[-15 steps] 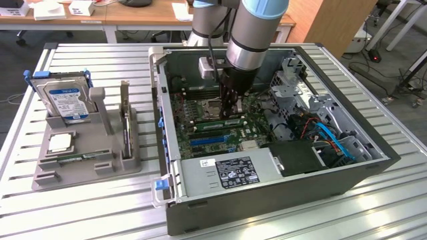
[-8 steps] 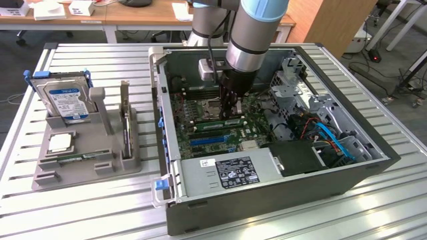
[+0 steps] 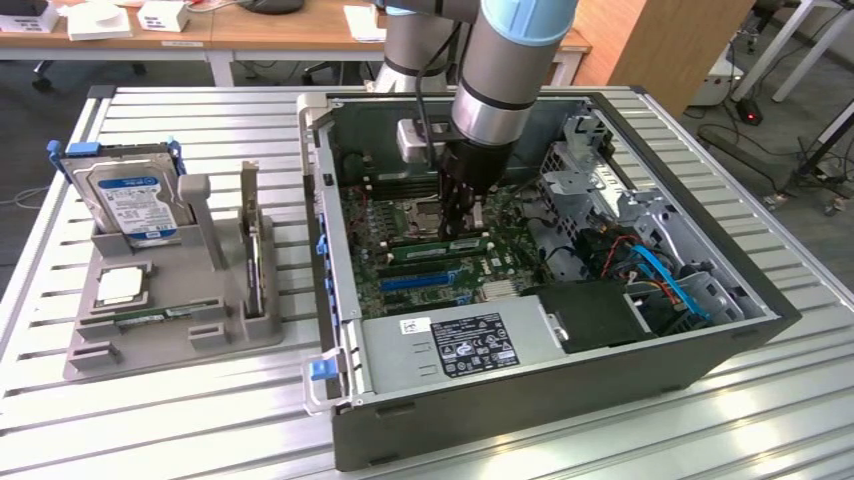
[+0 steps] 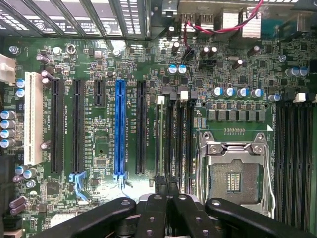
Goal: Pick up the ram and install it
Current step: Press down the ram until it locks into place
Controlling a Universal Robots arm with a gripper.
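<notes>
The ram [image 3: 422, 243] is a thin green stick standing on edge in a motherboard slot inside the open computer case [image 3: 534, 400]. In the wrist view the ram [image 4: 157, 139] appears as a narrow pale line running between black slots, with a white latch at its far end. My gripper [image 3: 463, 232] reaches down into the case right over the near end of the stick. Its two black fingers [image 4: 161, 186] are pressed together, shut, with nothing visible between them. Whether the gripper [image 4: 167, 182] touches the stick's top edge I cannot tell.
Beside the ram are empty black slots, a blue slot [image 4: 119, 129] and the open processor socket [image 4: 235, 173]. On the exterior view's left a grey holder [image 3: 174, 330] carries a hard drive [image 3: 134, 200], a silver chip [image 3: 120, 285] and a second green stick [image 3: 150, 318]. Cables and drive bays [image 3: 641, 260] crowd the case.
</notes>
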